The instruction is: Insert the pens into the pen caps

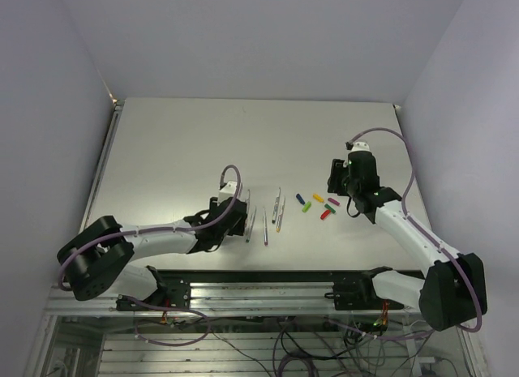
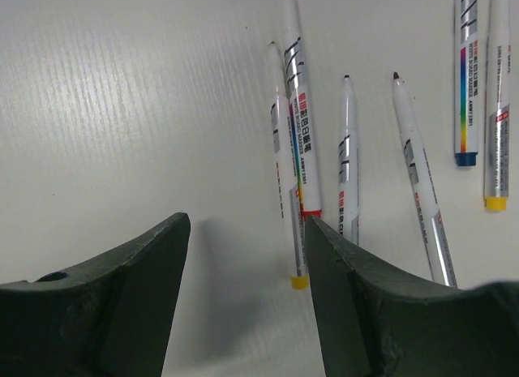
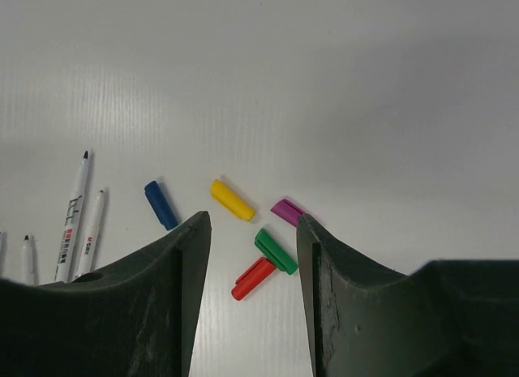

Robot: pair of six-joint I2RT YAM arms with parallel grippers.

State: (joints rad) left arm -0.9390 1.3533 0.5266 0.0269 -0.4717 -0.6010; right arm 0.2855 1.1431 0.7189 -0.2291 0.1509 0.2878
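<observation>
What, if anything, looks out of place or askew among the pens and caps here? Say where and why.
Nothing spilled or broken. The two leftmost pens lie touching side by side, unlike the spaced-out others; the red cap butts against the dark green cap, forming an angle.

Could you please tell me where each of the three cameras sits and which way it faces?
Top external: above and behind the arms, looking down on the table; both arms and bases show.
Left wrist: on the left arm, looking across the table at the pens; the open left gripper frames the bottom.
Right wrist: on the right arm, looking at the pen caps; the open right gripper frames them.
Shared: both wrist views show pens.
</observation>
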